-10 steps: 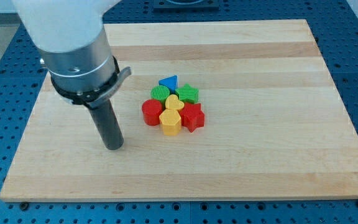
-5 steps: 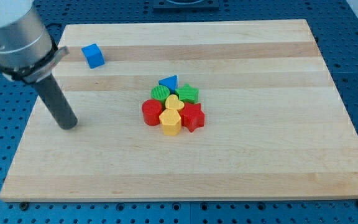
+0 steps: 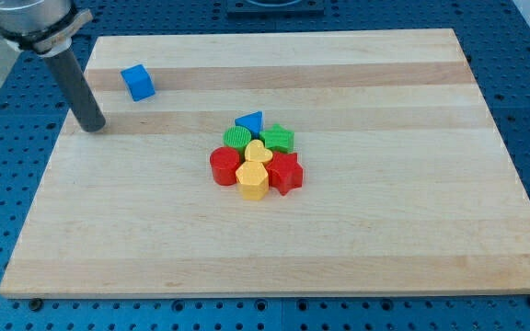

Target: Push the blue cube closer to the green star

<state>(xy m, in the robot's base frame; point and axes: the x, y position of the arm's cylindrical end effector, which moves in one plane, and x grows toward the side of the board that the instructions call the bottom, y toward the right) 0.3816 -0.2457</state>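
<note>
The blue cube sits alone near the board's upper left. The green star lies in a tight cluster near the board's middle, at the cluster's upper right. My tip rests on the board near its left edge, to the lower left of the blue cube and apart from it. The cube lies between my tip's side and the cluster, far to the upper left of the star.
The cluster also holds a blue triangle, a green cylinder, a yellow heart, a red cylinder, a yellow hexagon and a red star. The wooden board lies on a blue perforated table.
My tip has moved from the board's lower middle-left up and left toward the left edge, uncovering the blue cube. No block has moved.
</note>
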